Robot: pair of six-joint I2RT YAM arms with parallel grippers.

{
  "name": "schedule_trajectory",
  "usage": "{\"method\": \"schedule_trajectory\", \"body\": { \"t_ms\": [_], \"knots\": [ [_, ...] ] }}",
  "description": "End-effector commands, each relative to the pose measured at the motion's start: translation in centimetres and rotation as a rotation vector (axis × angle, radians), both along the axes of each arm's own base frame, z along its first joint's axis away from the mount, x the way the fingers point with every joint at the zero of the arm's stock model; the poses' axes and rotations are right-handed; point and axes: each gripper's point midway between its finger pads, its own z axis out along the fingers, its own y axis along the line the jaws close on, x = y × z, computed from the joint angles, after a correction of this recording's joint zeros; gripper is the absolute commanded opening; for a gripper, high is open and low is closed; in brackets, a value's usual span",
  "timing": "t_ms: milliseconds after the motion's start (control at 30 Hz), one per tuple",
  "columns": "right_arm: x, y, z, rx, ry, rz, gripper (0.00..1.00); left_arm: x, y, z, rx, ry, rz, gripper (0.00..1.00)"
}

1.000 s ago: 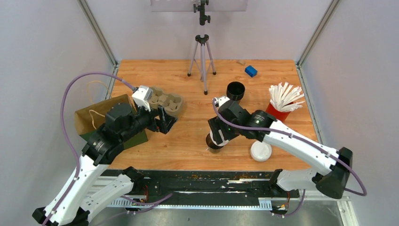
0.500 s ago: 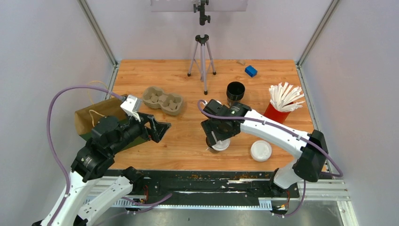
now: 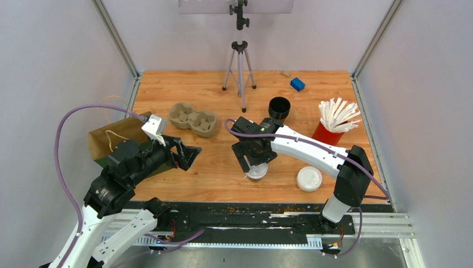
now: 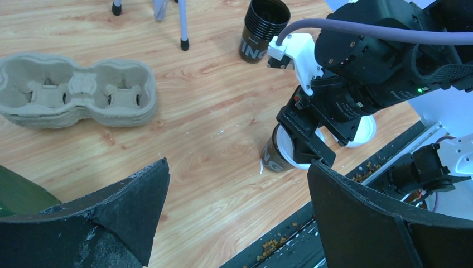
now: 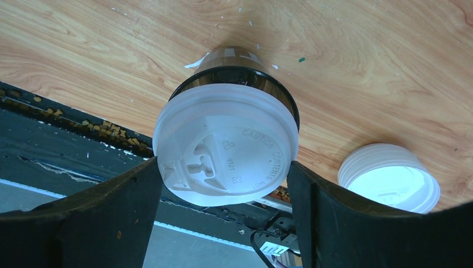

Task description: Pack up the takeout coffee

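One lidded cup upright between right claw fingers, pads at lid rim; we cannot tell if pinching or loose. Left claw spread wide, empty, well apart.
Risk, we judge: lid looks off-centre; lifting may pop it or tip cup.
Lid embossed "CAUTION"; cup side "NG".

The right tool partly hides the cup.

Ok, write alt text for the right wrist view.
A small dark brown paper cup with a round white plastic lid stands on the wooden table, flanked closely by the two black fingers. A stack of white round lids lies beside it.
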Motion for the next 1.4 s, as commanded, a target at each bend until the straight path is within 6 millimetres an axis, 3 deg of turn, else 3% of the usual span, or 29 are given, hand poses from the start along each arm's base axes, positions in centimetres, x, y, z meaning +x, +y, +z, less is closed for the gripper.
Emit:
{"method": "schedule_trajectory", "body": {
  "t_ms": [0,867,1367],
  "knots": [
    [0.4,0.6,0.6,0.014,-0.001,-0.003,0.8,0.0,0.2,0.2,0.003,-0.013,0.009,1.0],
    [1.6,0.3,-0.7,0.013,0.033,-0.013,0.82,0.3,0.2,-0.1,0.015,-0.009,0.011,1.0],
    [1.9,0.8,0.0,0.06,0.03,-0.001,0.86,0.4,-0.1,-0.4,0.019,0.007,0.001,1.0]
  ]
}}
